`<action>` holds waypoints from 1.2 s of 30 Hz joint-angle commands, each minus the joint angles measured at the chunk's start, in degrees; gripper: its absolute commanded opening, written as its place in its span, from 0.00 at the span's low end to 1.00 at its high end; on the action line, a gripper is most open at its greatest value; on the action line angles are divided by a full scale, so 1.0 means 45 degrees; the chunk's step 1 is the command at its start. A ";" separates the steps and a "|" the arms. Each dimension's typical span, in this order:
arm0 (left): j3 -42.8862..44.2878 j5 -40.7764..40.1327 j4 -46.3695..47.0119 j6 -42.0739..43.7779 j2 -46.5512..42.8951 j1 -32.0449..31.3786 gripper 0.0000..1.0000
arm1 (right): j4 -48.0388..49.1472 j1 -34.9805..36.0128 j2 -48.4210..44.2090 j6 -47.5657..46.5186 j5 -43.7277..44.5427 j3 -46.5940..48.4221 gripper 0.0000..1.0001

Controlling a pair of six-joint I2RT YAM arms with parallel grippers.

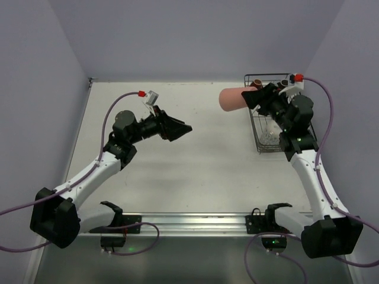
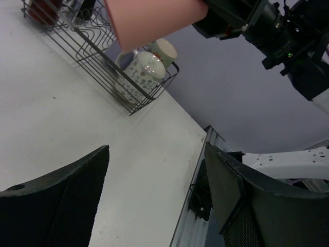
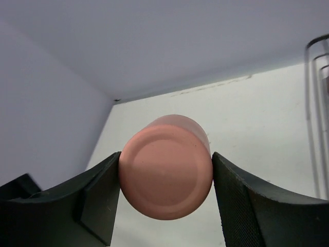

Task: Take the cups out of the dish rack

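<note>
Beside the rack [image 1: 259, 127], R hand [image 1: 250, 97] pinches pink cup [image 1: 231, 99] sideways, L hand [image 1: 180, 127] spread; smooth cup may slip if jolted.

Right fingers [image 1: 253, 102] hold the salmon tumbler [image 1: 233, 99] sideways beside the dish rack [image 1: 259, 139].

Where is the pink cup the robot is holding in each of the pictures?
Top view: the salmon-red round tumbler lies sideways, upper right, in the right gripper.
Left wrist view: the tumbler, top middle, cut by the upper edge.
Right wrist view: the tumbler, dead centre, flat end toward the camera.
Shared landmark: the black wire dish rack, at right; upper left; right edge.
</note>
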 commanded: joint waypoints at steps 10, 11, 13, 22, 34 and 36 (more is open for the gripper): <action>0.0173 -0.0329 0.3738 -0.1088 0.1588 -0.0636 0.76 | 0.6613 0.1779 0.0513 0.5381 -0.5237 -0.2044 0.35; 0.0153 -0.0581 0.3798 -0.0933 0.1647 -0.0656 0.77 | 0.6812 0.1878 0.0843 0.5538 -0.5373 -0.2104 0.34; 0.0153 -0.0642 0.4128 -0.0970 0.1842 -0.0656 0.77 | 0.7144 0.2171 0.1197 0.5832 -0.5530 -0.2202 0.34; -0.0198 -0.0486 0.5262 -0.1224 0.1921 -0.0695 0.59 | 0.7925 0.2484 0.2135 0.6203 -0.5745 -0.2670 0.35; -0.0027 -0.2664 0.4627 -0.0391 0.1337 -0.0734 0.00 | 0.8946 0.2894 0.4109 0.7105 -0.6742 -0.2710 0.67; 0.0677 -0.3800 0.2715 0.0529 0.1199 -0.0734 0.00 | 0.7680 0.2894 0.3837 0.6170 -0.6256 -0.2361 0.85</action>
